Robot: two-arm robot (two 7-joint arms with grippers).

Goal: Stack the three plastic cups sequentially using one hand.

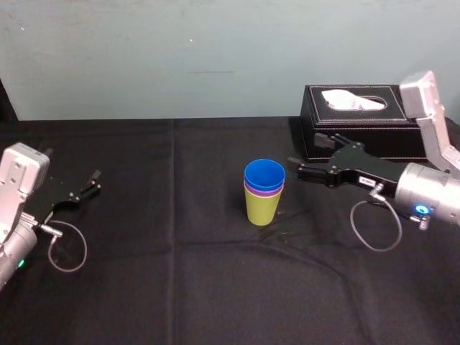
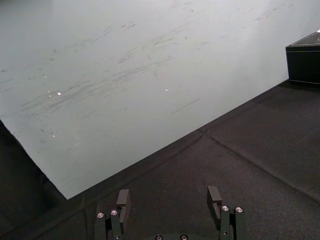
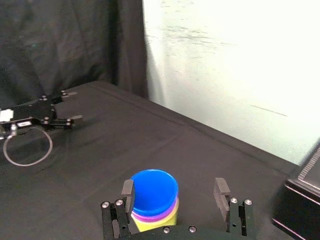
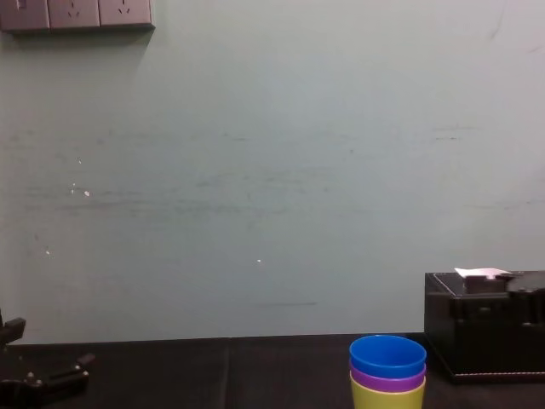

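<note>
The three plastic cups stand nested in one stack at the table's middle: the blue cup point(image 1: 264, 175) inside the purple cup point(image 1: 264, 191), which sits in the lime-green cup point(image 1: 264, 208). The stack is upright in the chest view, blue cup point(image 4: 387, 356) on top. My right gripper point(image 1: 297, 167) hovers just right of the stack, open, fingers apart from the cups. From the right wrist, the blue cup point(image 3: 154, 189) lies ahead between the spread fingers of the right gripper point(image 3: 174, 187). My left gripper point(image 1: 93, 181) rests open at the far left, holding nothing.
A black tissue box point(image 1: 359, 129) stands at the back right, close behind my right arm. The table is covered in black cloth point(image 1: 180, 287), with a pale wall behind it. A cable loop point(image 1: 66, 248) hangs from my left wrist.
</note>
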